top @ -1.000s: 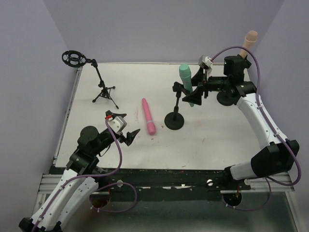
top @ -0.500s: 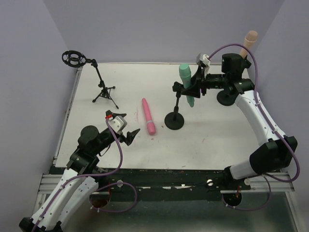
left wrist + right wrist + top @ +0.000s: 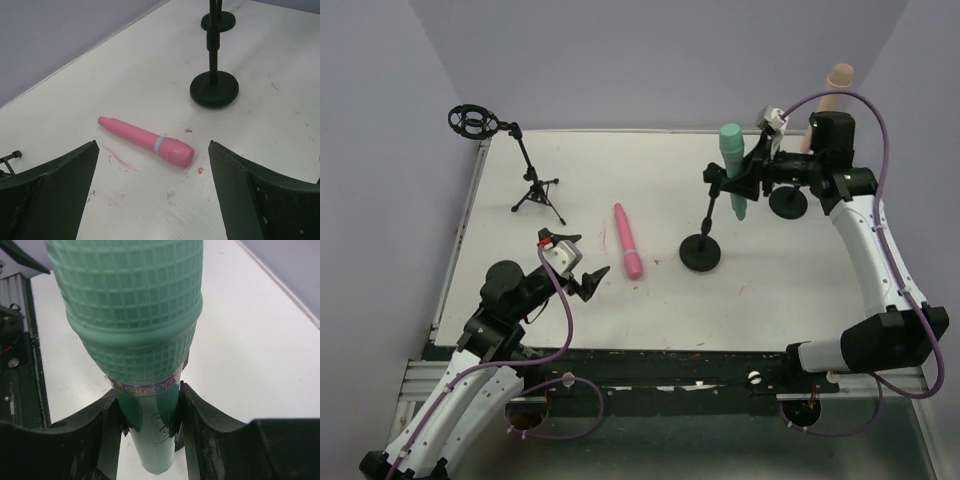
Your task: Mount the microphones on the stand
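Lighting evenly, brightly and diffusely from overhead. Throwing only faint, soft-edged shadows around the stand (image 3: 701, 254) on the white tabletop (image 3: 770, 290). Washing toward pale glare across the tabletop in the left wrist view. Softening the dark fingers (image 3: 55, 190) of the left pincer (image 3: 152, 147) at the near edge. Rendering the teal-green microphone (image 3: 135, 315) crisply up close, blurring the background behind.

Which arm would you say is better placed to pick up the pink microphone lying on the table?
Left, most likely. The left gripper is open and close to the pink microphone, while the right gripper is shut on the teal microphone at the stand.
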### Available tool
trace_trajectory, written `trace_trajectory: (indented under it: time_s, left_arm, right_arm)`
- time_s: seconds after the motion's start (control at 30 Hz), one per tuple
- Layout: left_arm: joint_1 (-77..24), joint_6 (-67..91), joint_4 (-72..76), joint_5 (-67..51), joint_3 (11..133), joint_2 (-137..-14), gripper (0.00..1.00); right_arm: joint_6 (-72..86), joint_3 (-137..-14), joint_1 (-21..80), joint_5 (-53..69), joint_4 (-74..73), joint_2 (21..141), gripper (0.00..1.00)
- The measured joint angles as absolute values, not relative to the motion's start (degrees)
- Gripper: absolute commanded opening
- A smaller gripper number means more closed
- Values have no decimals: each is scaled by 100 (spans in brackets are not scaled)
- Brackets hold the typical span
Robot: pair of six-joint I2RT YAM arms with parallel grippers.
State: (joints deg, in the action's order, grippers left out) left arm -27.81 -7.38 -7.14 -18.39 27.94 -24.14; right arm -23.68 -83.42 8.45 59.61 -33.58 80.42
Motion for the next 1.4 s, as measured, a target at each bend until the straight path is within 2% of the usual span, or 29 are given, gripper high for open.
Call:
trace_trajectory:
  time_s: [0.4, 0.7, 0.9, 1.2, 1.27, 1.4]
  left_arm:
    - [-2781, -735, -716, -1841, 2794, -2244, 99]
    - [-2781, -735, -716, -1844, 2794, -2093, 99]
    - [-2781, -738, -716, -1848, 2794, -2045, 99]
    - [-2781, -735, -716, -1848, 2794, -2001, 99]
    - [-2781, -735, -718, -1850, 2794, -1997, 99]
    - [-2781, -735, -718, -1855, 2794, -1981, 99]
  right_arm:
    - [-2073, -8296, -1363, 5013, -3435, 7146, 20]
    - [-1953, -8296, -2307, 4322, -3444, 7301, 22]
    - [-1933, -8147, -2869, 4372, -3295, 7426, 24]
    - [-1944, -7754, -3050, 4748, -2825, 7435, 29]
    - [-1946, -7682, -3065, 4812, -2744, 7397, 32]
    - [-1949, -7605, -3127, 4895, -2689, 7343, 47]
